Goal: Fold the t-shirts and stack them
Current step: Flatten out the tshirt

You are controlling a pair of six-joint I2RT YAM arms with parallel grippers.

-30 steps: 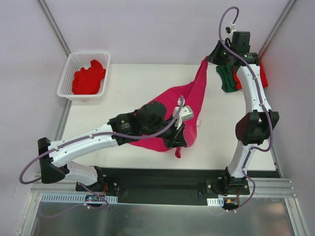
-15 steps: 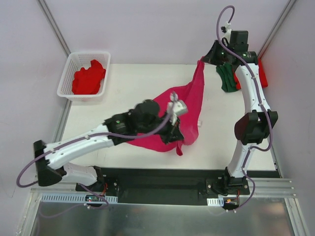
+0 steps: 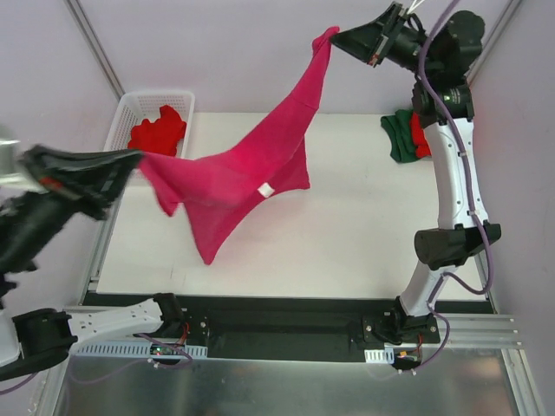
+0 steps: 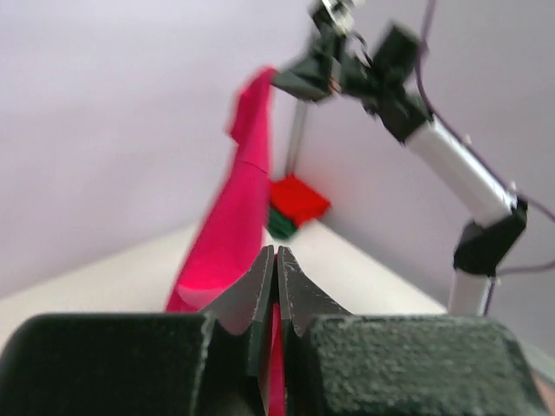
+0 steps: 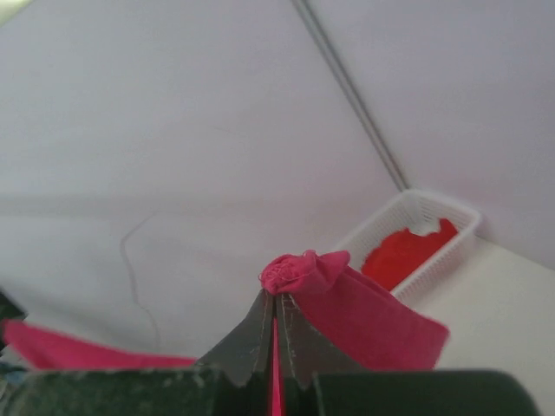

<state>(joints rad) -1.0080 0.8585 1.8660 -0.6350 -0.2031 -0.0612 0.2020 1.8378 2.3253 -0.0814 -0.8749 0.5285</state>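
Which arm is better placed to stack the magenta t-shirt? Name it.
Right, likely: folded dark green and red t-shirts lie beside it, far from the left gripper; both hold the magenta cloth t-shirt.

L arm high, close under the cam, L tool [image 3: 132,159] pointing right, jaws pinched on shirt [image 3: 260,160]. R arm stretched tall, wrist bent left, R tool [image 3: 338,38] up top, clamped on it too.

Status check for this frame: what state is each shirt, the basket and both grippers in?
Pink t-shirt: unfolded, off the table, stretched between both grippers.
Left gripper: shut on one pink corner.
Right gripper: shut on the opposite end, raised high.
Red t-shirt: crumpled, inside the basket.
Green t-shirt: folded, on the table's far right.
Other red t-shirt: folded, beside the green one.
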